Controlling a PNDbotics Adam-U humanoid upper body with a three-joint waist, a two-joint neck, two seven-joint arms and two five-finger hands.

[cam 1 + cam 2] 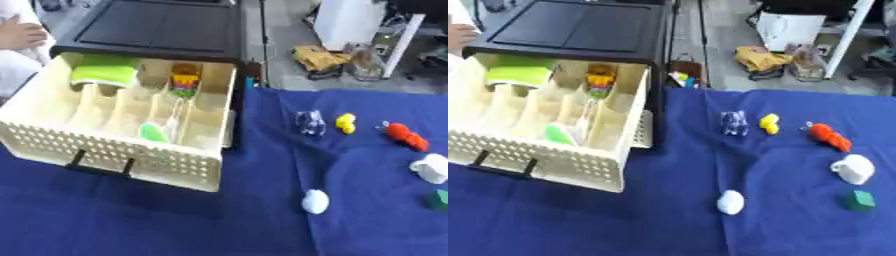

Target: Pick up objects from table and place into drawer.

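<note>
The cream drawer stands pulled out of a black cabinet at the left. Inside it lie a green pad, a multicoloured item and a small green piece. On the blue cloth to the right sit a blue-white figure, a yellow piece, a red-orange object, a white cup-like thing, a green cube and a white egg-shaped object. Neither robot hand shows in either view.
The blue cloth covers the table. Beyond the table's far edge the floor holds a yellow-brown bundle, a clear container and a white box. A person's hand rests at the far left, touching nothing.
</note>
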